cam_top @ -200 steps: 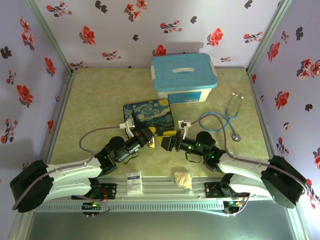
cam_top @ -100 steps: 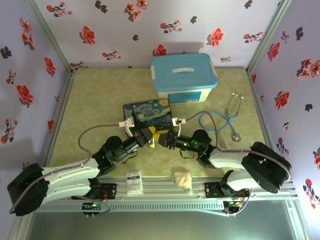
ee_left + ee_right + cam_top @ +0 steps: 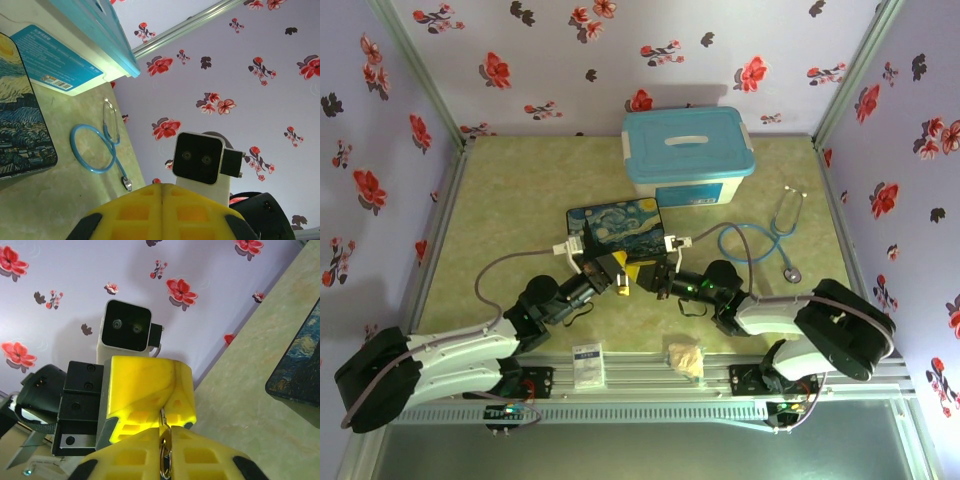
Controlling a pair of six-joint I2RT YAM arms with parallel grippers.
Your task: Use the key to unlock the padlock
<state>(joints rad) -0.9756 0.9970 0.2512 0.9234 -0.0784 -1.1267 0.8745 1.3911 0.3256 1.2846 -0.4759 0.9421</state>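
The padlock (image 3: 165,458), seen as a small silvery loop with a brassy glint, hangs at the clenched yellow fingertips of the left end effector. This is over the middle of the green surface (image 3: 510,200), just in front of the starry-night box (image 3: 617,230). A thin sliver that looks like the key (image 3: 162,416) runs from it into the right end effector, which is closing and tip to tip with the left. The starry-night box lies flat and closed; just behind it stands a white storage bin (image 3: 688,187) with its blue lid (image 3: 686,143) on, contents hidden, and a blue stethoscope (image 3: 767,240) lies to the right.
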